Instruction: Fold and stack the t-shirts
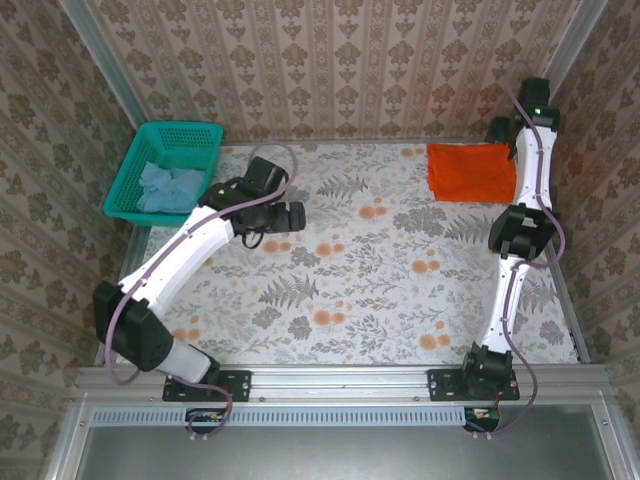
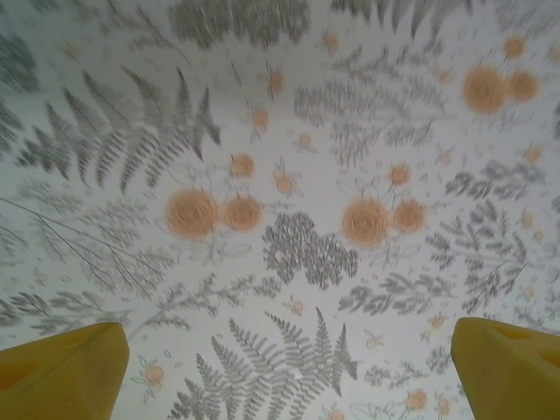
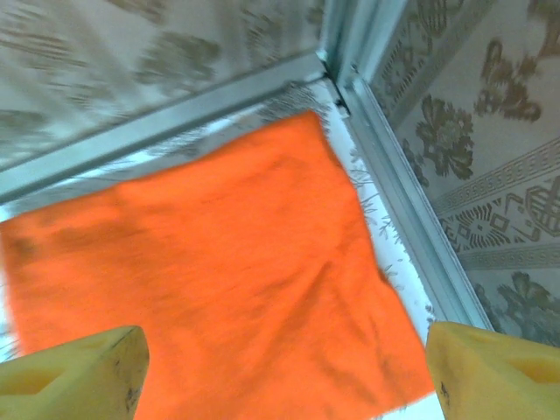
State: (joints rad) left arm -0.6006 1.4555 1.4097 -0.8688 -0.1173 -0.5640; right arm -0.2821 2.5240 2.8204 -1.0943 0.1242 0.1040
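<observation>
The bright orange t-shirt (image 1: 470, 172) lies folded into a flat rectangle at the table's back right corner. In the right wrist view the orange t-shirt (image 3: 219, 271) spreads below my right gripper (image 3: 284, 372), which hangs open above it with nothing between its yellow fingertips (image 3: 74, 372). Seen from the top, the right gripper (image 1: 499, 130) is at the shirt's far right edge. The pale light-blue t-shirt (image 1: 168, 186) sits crumpled inside the teal basket (image 1: 128, 185). My left gripper (image 1: 290, 215) is open over bare flowered tablecloth, right of the basket; its yellow fingertips (image 2: 66, 372) stand wide apart around nothing.
The teal mesh basket stands at the back left, partly over the table's edge. Patterned walls and a metal frame rail (image 3: 394, 166) close in the back right corner beside the orange shirt. The flowered tablecloth (image 1: 370, 270) covers the table's middle and front.
</observation>
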